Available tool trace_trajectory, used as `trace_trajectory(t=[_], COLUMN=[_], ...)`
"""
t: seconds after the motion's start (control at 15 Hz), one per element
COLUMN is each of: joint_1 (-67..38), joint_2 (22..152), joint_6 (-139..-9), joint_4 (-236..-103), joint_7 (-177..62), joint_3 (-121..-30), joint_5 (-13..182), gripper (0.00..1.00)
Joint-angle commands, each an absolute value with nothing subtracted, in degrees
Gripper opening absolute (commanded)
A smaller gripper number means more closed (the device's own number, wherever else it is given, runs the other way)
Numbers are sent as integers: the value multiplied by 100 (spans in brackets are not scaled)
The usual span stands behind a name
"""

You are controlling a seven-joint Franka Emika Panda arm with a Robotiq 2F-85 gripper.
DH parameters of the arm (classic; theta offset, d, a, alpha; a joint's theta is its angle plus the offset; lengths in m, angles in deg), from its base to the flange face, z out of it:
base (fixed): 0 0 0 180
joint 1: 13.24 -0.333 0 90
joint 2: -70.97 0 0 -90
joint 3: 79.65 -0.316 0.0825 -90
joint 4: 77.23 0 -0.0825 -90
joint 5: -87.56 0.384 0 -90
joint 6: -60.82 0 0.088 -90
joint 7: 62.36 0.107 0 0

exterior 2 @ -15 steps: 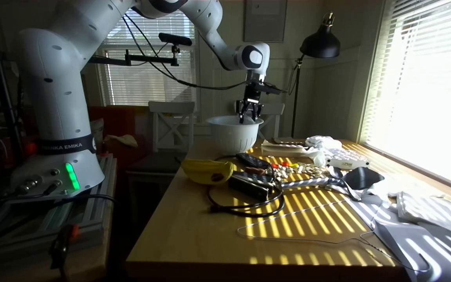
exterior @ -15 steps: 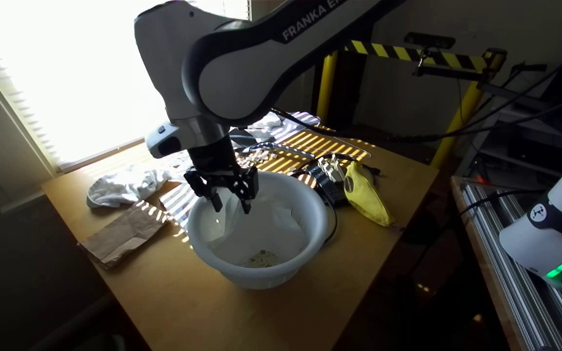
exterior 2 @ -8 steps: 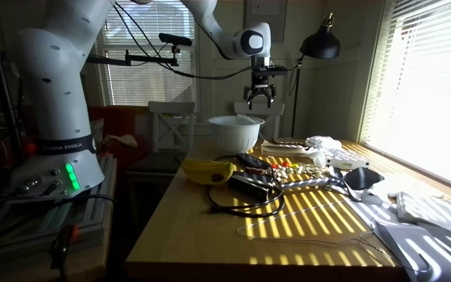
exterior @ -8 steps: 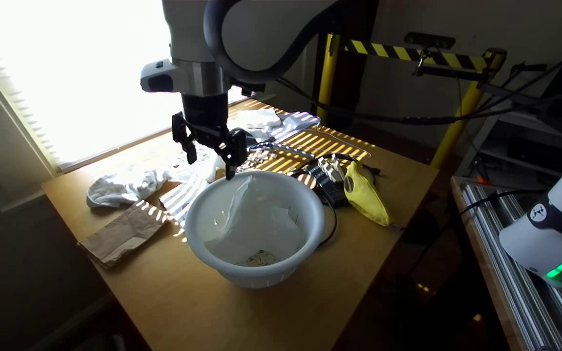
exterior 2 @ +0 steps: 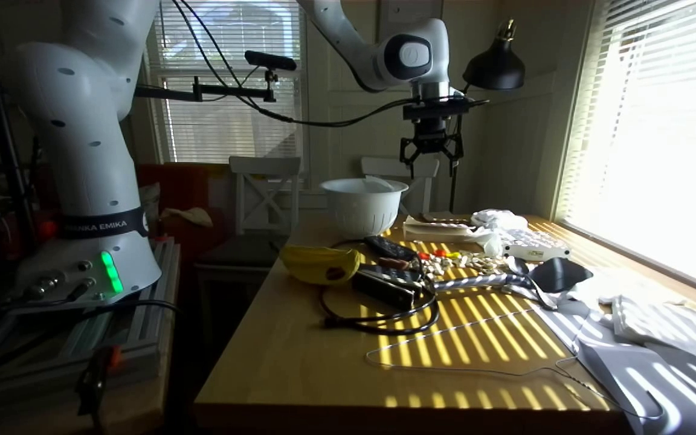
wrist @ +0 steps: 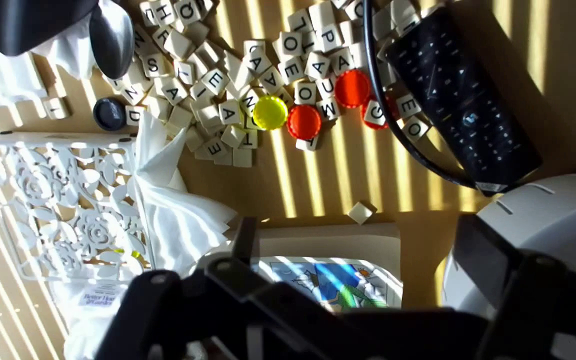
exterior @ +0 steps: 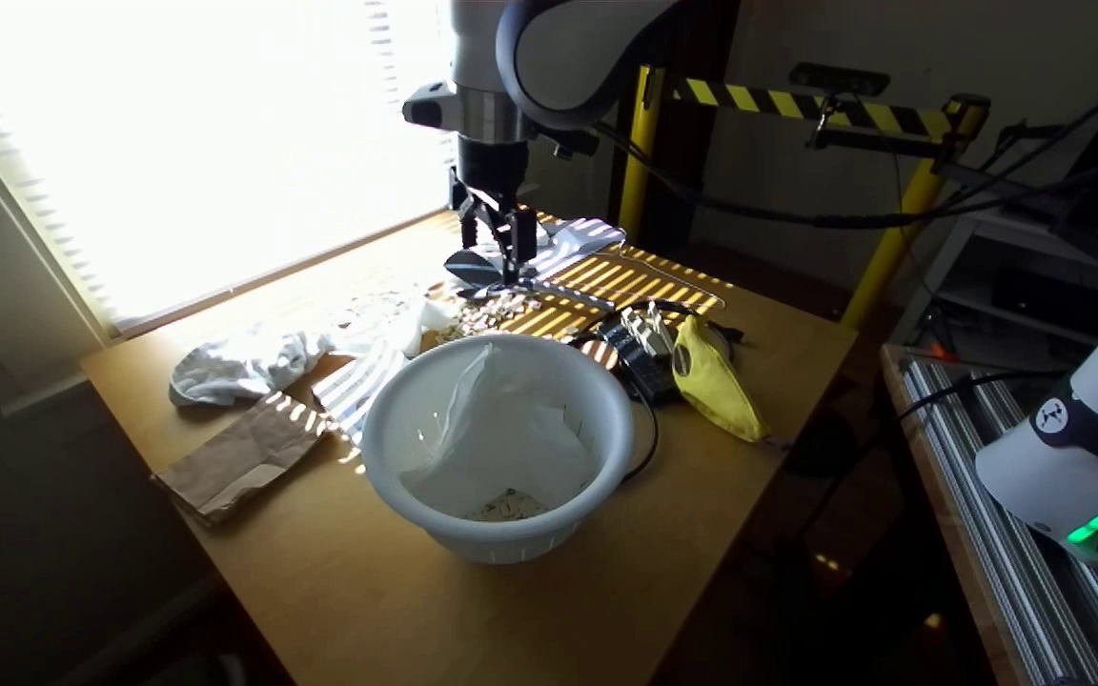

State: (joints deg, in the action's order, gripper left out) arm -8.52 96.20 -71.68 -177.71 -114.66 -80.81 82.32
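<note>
Arm base (exterior 2: 103, 241): upright, beyond the table's (exterior 2: 299, 362) left edge in an exterior view
Forearm (exterior 2: 348, 45): slanting down rightward
White bowl (exterior 2: 360, 208): toward the far edge
Gripper (exterior 2: 433, 172): hanging vertical, jaws wide, above the table
Letter tiles (exterior 2: 469, 263): inward of the right edge

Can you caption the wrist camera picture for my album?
Open, empty pincer above a table with letter tiles, a white bowl and a black remote.

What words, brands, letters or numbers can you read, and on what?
"FRANKA EMIKA", pieced from both exterior views: robot base.
"Better Ho" and "Garden", ends unclear: white label.
"A", "D", "E", "G", "O", "P", "Q", "S", "U": letter tiles; other tiles unclear.
Too small or blurred: any print on the black remote, white lacy box, yellow banana or in the white bowl.
</note>
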Motion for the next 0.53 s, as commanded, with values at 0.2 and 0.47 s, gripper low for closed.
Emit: trace_trajectory(t=[0.2,0.47], joint_1=[-288,-174], joint_2=[9265,9462], joint_6=[-7638,-7535], joint_4=[-18904,-18684], joint_7=[-10323,-10473], joint_3=[-7562,-7608], joint_5=[8255,8193], gripper=[100,100])
